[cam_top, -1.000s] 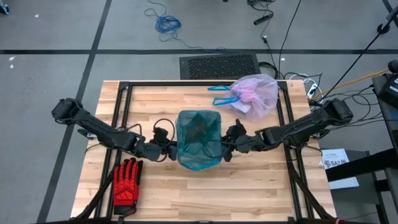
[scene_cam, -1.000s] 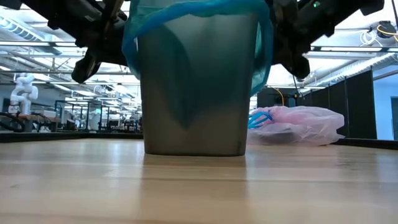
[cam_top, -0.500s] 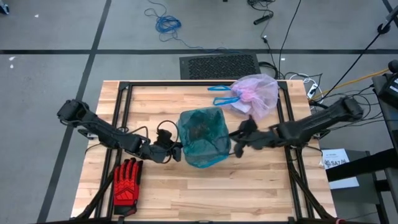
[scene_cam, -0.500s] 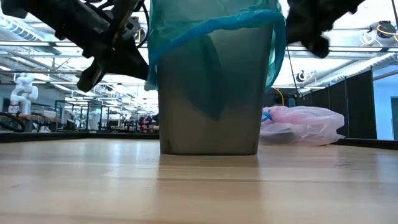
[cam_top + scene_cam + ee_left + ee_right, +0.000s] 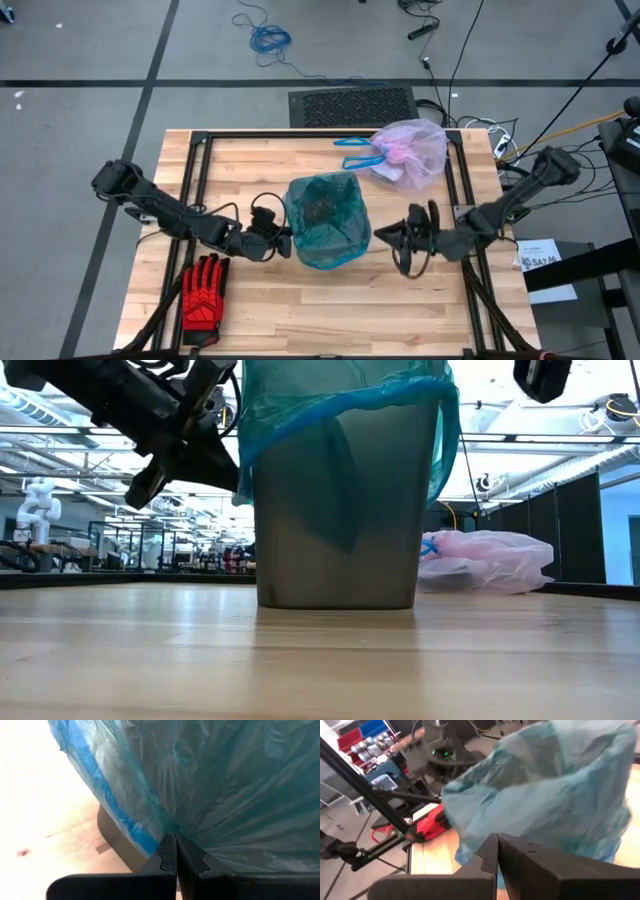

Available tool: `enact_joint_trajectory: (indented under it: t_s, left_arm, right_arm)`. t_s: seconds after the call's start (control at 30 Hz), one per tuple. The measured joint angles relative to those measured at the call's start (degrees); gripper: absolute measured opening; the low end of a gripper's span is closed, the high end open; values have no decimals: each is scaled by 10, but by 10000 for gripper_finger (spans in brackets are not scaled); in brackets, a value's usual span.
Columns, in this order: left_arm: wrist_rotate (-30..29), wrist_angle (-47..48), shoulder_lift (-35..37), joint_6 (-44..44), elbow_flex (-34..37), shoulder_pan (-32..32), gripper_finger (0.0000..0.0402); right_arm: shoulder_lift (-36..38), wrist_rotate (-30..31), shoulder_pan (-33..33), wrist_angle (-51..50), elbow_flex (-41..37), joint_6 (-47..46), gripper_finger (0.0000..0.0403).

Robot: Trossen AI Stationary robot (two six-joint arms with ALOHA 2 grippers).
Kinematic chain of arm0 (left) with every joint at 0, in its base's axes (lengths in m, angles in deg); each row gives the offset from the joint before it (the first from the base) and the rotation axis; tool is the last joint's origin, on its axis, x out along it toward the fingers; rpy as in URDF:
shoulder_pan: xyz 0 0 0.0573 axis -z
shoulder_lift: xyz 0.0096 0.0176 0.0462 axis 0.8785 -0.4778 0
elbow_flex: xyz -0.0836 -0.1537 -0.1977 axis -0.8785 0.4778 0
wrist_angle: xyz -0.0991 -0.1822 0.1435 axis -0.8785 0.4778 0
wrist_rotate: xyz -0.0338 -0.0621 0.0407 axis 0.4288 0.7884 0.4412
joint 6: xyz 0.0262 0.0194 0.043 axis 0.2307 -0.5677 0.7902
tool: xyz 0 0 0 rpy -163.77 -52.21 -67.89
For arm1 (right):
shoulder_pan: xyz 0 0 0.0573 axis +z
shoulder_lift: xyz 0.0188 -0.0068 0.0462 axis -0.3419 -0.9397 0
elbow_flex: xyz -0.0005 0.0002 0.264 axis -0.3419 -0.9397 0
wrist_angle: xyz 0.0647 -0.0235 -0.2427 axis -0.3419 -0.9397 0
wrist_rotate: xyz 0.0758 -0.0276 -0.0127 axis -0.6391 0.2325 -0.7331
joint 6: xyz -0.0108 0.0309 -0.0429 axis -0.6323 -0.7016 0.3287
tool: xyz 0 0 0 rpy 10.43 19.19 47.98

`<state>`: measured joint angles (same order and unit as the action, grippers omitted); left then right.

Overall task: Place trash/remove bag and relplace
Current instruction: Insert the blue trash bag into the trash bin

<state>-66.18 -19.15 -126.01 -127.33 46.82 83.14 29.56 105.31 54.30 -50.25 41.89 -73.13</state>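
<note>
A grey bin (image 5: 335, 550) stands on its base at the table's middle, lined with a teal-blue plastic bag (image 5: 327, 220) whose edge folds over the rim. My left gripper (image 5: 284, 243) is at the bin's left side, shut on that bag. My right gripper (image 5: 380, 237) is shut and holds nothing, apart from the bin's right side and raised above the table. The bag (image 5: 412, 152), pale pink and crinkly, lies on the table at the far right. The trash is hidden. My left gripper pinches the teal bag's folded-over film (image 5: 167, 822) between its two fingertips, on the bin's left outer wall a little below the rim. The fingers come from the table's left, slanting slightly down. Creases in the film run toward the fingertips. The bag stays on the standing bin.
A red-and-black glove (image 5: 203, 293) lies near the front left corner. Black frame rails (image 5: 195, 190) run along the table's left, right and far sides. Blue strips (image 5: 355, 150) lie beside the pink bag. Bare wood is free along the near edge.
My right gripper has drawn away from the bin's right rim, going up and toward the table's right edge, and has turned. The bin slid a little toward the table's right early on and has stood still since.
</note>
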Motion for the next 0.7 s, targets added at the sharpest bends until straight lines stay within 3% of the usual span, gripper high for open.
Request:
enact_joint_trajectory:
  t_s: [0.13, 0.33, 0.57, 0.7]
  left_arm:
    - [-1, 0, 0, 1, 0, -9, 0]
    - [-1, -1, 0, 5, 0, -18, 0]
    - [-1, -1, 0, 4, 0, -21, 0]
    - [-1, 0, 0, 5, 0, -21, 0]
  right_arm:
    - [-37, 37, 37, 5, 0, -17, 0]
    - [-90, 54, 38, 1, 0, -19, 0]
    - [-154, 49, -7, -11, 0, -12, 0]
    - [-199, -7, -42, -42, 0, -29, 0]
